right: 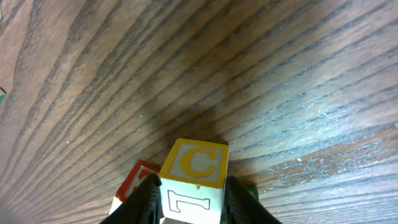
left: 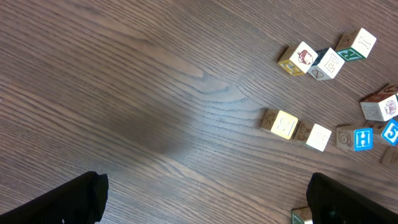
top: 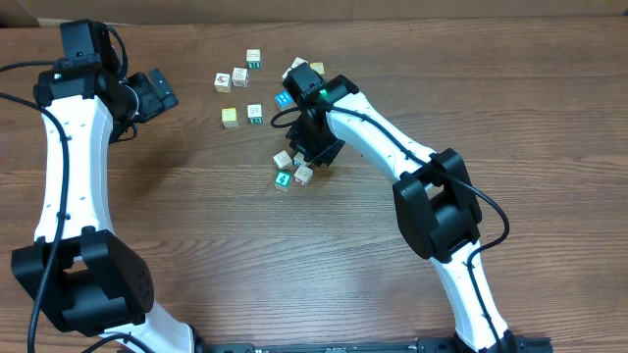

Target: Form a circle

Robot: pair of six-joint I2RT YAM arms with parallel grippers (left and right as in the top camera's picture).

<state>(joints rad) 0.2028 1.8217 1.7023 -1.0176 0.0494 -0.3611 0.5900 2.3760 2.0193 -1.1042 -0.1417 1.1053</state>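
the right claw (top: 312, 153) stood at frame centre, right over the circle (top: 303, 175), its fingers pinched narrow on a cube with a yellow c (right: 194, 163), low over the table (top: 196, 226) beside a red-edged cube (right: 138, 174). best, i thought, to seat it snug in the ring's gap, open slowly and lift straight, nudging no neighbour. the left claw (top: 163, 95) gaped wide at upper left.

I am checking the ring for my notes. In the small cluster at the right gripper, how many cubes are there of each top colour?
White cubes: 3
Teal cube: 1
Total: 4
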